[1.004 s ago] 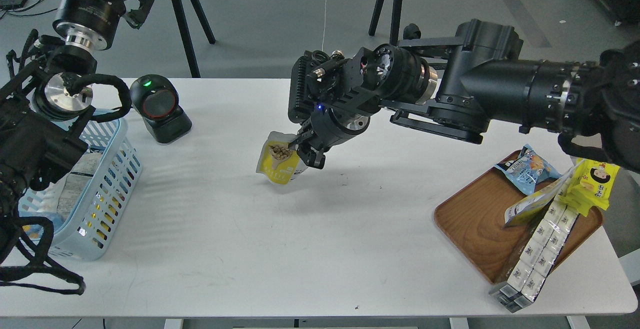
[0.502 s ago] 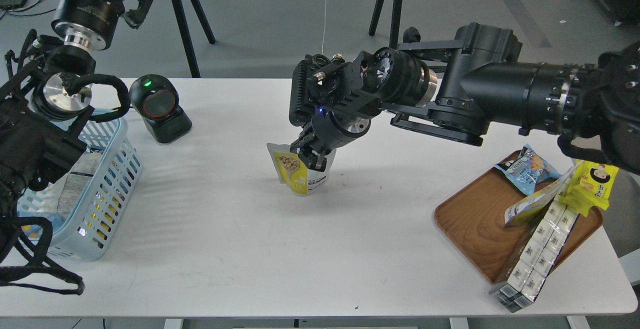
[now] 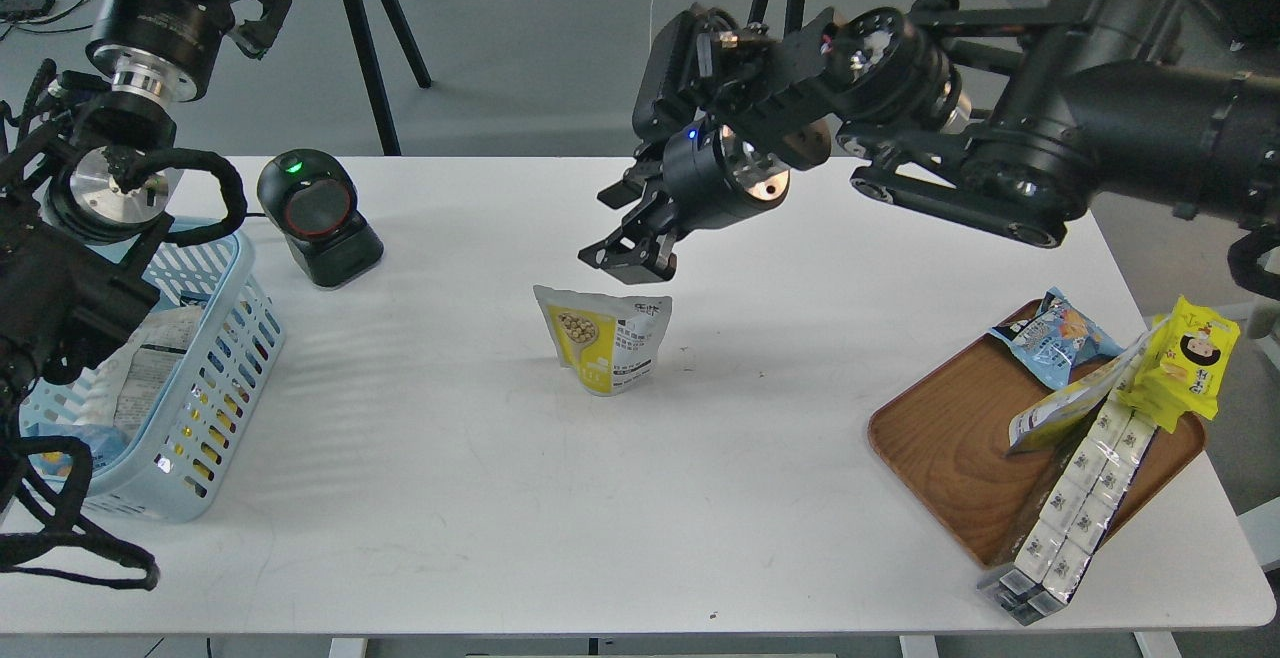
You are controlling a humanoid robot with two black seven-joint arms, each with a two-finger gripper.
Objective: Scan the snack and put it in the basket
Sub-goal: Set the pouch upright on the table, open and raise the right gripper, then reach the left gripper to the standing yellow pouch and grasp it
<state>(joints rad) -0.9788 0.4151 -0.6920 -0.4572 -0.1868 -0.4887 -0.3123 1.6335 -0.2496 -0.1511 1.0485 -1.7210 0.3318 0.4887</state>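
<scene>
The snack (image 3: pixel 604 338) is a small stand-up pouch, yellow down its left half and pale grey-white on the right, with a picture of round tan beans near the top and small print on the pale panel. It stands upright on its base near the middle of the table (image 3: pixel 560 498), its top edge flat and slightly creased.

The table is white and matte. A black scanner (image 3: pixel 318 218) with a green light sits at the back left, beside the light blue basket (image 3: pixel 215 378), which already holds some packets. A brown wooden tray (image 3: pixel 960 448) with other packs sits at the right. Behind the table lies a grey floor with the black legs of another table.

The right gripper (image 3: pixel 630 230) hangs in the air just above the pouch and slightly behind it, not touching it; its two fingers stand apart with nothing between them. The left gripper (image 3: pixel 240 8) is raised at the far left, above the basket; whether its fingers are apart or together I cannot tell.
</scene>
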